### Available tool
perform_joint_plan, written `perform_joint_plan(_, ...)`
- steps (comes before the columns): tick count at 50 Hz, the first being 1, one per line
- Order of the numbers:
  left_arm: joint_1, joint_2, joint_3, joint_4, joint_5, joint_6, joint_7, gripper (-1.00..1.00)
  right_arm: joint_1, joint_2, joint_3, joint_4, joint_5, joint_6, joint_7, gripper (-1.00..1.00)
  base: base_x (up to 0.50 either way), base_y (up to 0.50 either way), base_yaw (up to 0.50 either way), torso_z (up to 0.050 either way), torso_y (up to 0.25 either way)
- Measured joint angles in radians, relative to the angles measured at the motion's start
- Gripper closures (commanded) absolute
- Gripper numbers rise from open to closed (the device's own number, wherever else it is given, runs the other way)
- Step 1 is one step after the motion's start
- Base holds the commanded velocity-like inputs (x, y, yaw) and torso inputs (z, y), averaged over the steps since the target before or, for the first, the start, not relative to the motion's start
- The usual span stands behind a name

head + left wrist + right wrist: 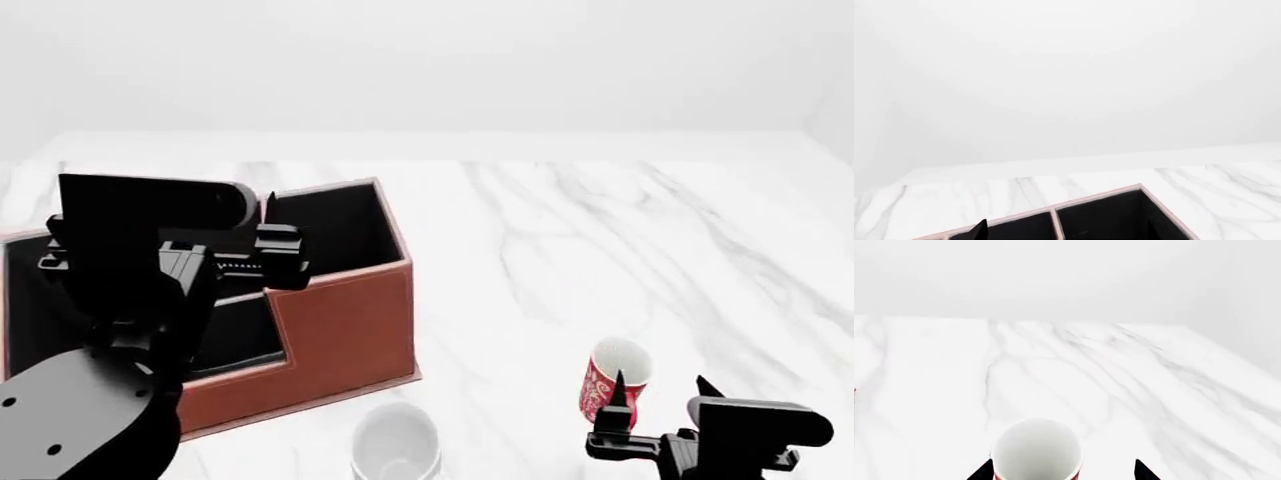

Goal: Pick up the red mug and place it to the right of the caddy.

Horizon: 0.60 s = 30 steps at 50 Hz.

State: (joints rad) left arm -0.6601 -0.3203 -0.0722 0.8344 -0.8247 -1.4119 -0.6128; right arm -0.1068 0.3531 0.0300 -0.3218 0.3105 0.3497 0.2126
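Observation:
The red mug (609, 381) with white swirls stands upright on the marble table, at the front right. In the right wrist view its white inside (1035, 450) sits between my fingertips, close to one of them. My right gripper (661, 392) is open around the mug, jaws not closed on it. The caddy (340, 330), a reddish-brown box with black compartments, stands at the left. My left gripper (167, 235) hovers over the caddy's compartments (1101, 215). One black fingertip (979, 229) shows wide of centre, so it reads as open and empty.
A plain white mug (394, 442) stands in front of the caddy's right corner, between the caddy and the red mug. The marble table (574, 230) stretches back to a white wall. Bare marble lies to the right of the caddy.

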Motion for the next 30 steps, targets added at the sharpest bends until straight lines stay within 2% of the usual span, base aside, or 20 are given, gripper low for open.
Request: perform_joint_plan(30, 0.006, -0.017, 0.012, -0.020, -0.016, 0.028, -0.017, -1.00, -0.013, 0.001, -0.051, 0.111, -0.020, -0.029, -0.025, -1.00, 0.00, 0.00, 0.00, 0.000, 0.000)
